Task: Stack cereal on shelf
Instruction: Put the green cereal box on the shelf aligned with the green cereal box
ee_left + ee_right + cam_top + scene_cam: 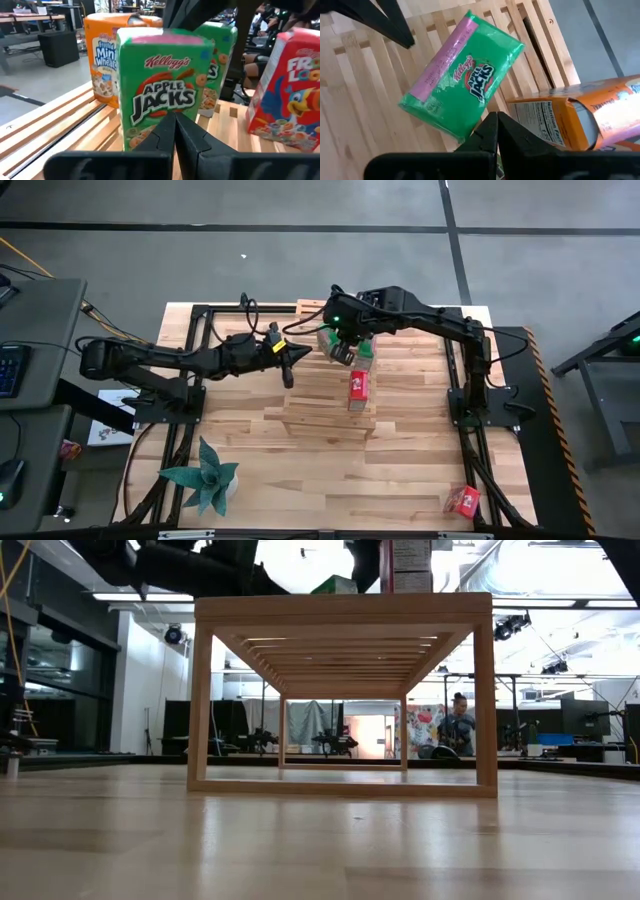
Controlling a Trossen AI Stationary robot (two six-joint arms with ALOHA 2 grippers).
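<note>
The shelf (320, 405) stands mid-table with cereal boxes on its top slats. A green Apple Jacks box (160, 90) stands upright, an orange Mini-Wheats box (102, 55) and a second green box (216, 60) behind it, and a red Froot Loops box (287, 95) beside it. My left gripper (175, 131) is shut and level, its tips right before the green box's front. My right gripper (496, 125) is shut, slanting down over the green box (462, 75) and the orange box (570, 120). Another red box (465, 500) lies on the table at the near right. My left gripper points its shut fingertips (170, 122) level at the lower front face (150, 127) of the upright green box; whether they touch it I cannot tell. My right gripper hangs with its shut tips over that box's edge (470, 131); I cannot tell if it touches it.
A teal spiky plant (205, 477) stands at the near left of the table. The two arms are close together over the shelf's far part, the left arm's finger (390, 22) showing in the right wrist view. Bare tabletop (340, 480) lies in front of the shelf.
</note>
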